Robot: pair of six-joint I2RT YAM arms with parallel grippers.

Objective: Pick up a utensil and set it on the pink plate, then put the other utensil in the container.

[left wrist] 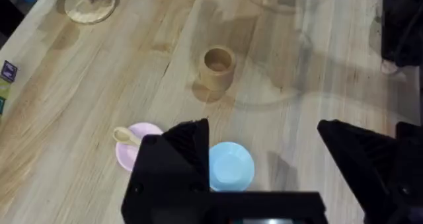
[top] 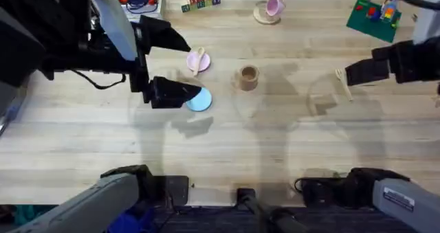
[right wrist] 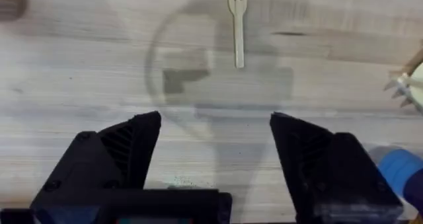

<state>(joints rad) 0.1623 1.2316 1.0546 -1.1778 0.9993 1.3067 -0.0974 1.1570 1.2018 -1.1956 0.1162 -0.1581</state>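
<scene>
The spoon [top: 198, 59] lies on the pink plate [top: 204, 62], left of the cup [top: 248, 78]. The fork [top: 342, 82] lies on the table [top: 275, 143] at the right, beside the right gripper [top: 348, 73]. Both grippers, left [top: 191, 71] included, are released, holding nothing

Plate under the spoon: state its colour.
Pale pink plate, clearest in the overhead view; the spoon lies on it.

pale wooden table [top: 227, 143], soft shadows
</scene>
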